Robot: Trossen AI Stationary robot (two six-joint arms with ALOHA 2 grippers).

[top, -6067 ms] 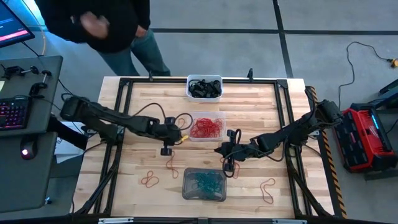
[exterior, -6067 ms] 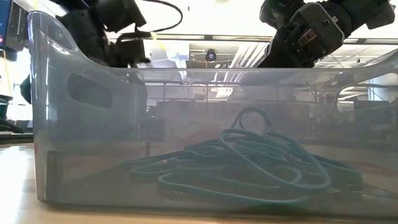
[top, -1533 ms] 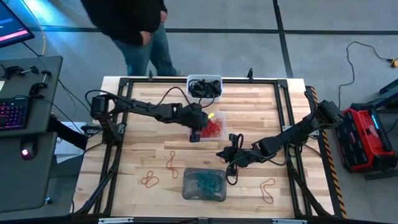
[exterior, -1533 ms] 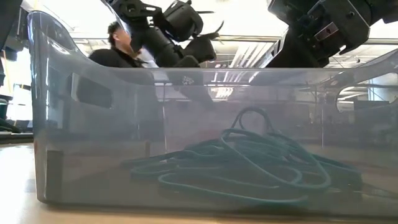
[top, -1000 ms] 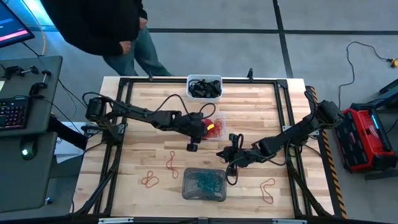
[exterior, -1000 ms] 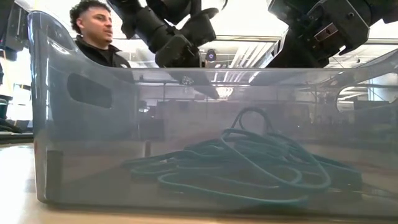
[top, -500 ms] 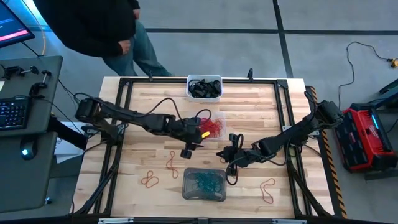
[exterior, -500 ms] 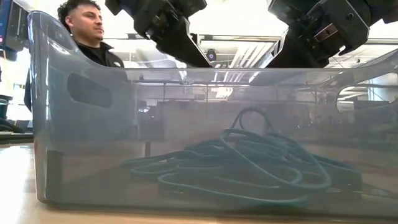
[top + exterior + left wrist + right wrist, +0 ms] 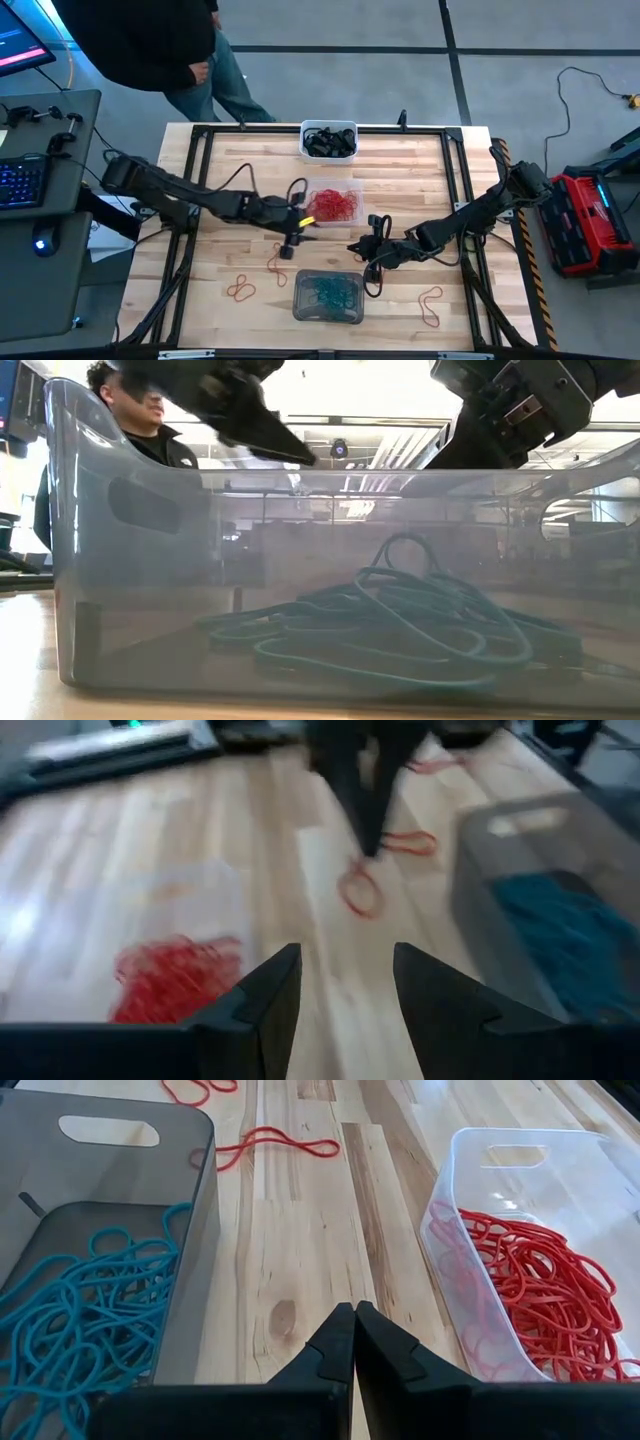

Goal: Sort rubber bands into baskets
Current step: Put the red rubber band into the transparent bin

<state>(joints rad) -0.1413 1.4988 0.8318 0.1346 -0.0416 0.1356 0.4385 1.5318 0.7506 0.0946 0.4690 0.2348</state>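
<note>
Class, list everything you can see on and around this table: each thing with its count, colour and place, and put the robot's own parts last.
White basket: one, far edge of table, holds black rubber bands.
Clear basket: one, table centre, holds red rubber bands.
Grey basket: one, near edge, holds teal rubber bands.
Loose red bands: four on the wood, two left of the grey basket, one right of it, one partly hidden under the right gripper.
Person: one, dark top, beyond the table's far left corner.
Left gripper: open, empty, beside the clear basket.
Right gripper: shut, between clear and grey baskets.
</note>
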